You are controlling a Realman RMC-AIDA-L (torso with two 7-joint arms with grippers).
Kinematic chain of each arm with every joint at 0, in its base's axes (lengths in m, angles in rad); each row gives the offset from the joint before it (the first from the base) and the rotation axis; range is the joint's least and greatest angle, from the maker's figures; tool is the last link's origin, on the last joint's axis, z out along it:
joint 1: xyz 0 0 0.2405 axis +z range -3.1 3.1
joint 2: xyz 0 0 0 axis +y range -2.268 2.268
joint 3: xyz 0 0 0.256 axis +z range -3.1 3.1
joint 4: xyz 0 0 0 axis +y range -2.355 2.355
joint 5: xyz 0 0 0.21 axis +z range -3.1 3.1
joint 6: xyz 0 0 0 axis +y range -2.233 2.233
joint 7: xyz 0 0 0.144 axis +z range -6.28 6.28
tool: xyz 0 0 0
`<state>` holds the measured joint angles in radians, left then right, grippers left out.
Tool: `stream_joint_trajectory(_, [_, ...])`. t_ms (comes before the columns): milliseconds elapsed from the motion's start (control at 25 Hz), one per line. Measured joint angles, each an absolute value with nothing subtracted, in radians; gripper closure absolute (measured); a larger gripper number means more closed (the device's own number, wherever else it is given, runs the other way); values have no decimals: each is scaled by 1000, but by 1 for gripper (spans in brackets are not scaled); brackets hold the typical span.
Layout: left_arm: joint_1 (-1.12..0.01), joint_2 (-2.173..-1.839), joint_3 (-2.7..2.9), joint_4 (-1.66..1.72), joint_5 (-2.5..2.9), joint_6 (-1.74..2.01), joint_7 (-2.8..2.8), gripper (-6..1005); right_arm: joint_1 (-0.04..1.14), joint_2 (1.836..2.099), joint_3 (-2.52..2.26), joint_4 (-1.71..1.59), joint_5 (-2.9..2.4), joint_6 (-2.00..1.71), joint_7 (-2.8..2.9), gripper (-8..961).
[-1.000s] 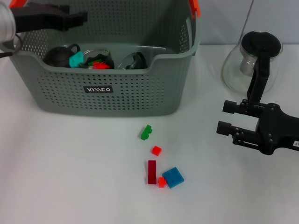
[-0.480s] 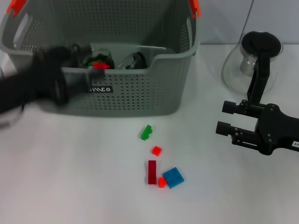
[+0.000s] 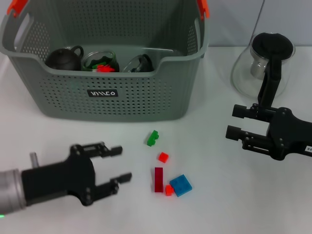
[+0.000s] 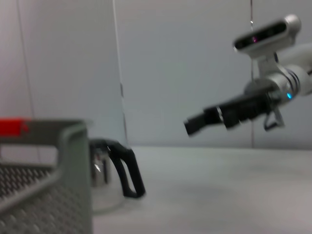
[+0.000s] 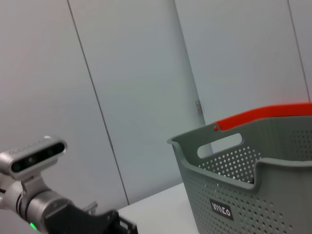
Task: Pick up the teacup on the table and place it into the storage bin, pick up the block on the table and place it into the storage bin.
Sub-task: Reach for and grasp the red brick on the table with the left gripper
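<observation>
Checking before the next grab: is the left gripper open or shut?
Open: the left gripper has its fingers spread, nothing between them, beside the blocks.

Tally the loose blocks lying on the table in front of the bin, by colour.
Green: 1, the green block
Bright red or orange-red: 2, the small red block and the small orange-red block
Dark red: 1, the long dark red block
Blue: 1, the blue block
Total: 5

Lab: bare white table [image 3: 73, 141]; grey panel walls [image 5: 122, 97].
</observation>
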<state>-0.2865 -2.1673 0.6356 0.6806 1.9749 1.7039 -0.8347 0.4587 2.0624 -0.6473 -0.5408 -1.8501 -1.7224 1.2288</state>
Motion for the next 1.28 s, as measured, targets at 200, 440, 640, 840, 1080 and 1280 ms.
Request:
stream_joint_trajectory(200, [-325, -2170, 722, 596, 2010, 1608, -818, 494, 457, 2061, -647, -541, -1850, -1716, 1229, 279])
stream_joint_trajectory(440, [-383, -2171, 846, 519, 2011, 1482, -800, 503, 457, 2063, -647, -540, -1852, -1715, 1229, 280])
stream_joint_trajectory(640, [-403, -2175, 872, 479, 1994, 1409, -717, 510, 454, 2063, -647, -539, -1852, -1715, 1228, 279])
stream_joint_trajectory(840, [-414, -2176, 871, 434, 1952, 1357, -630, 518, 452, 2063, -647, -540, -1851, -1715, 1228, 279])
stream_joint_trajectory(1080, [-426, -2177, 874, 406, 1945, 1326, -594, 525, 456, 2065, -647, -539, -1852, -1715, 1228, 279])
stream_joint_trajectory(1280, [-437, -2178, 875, 381, 1944, 1300, -574, 535, 457, 2065, -647, -538, -1853, -1715, 1228, 279])
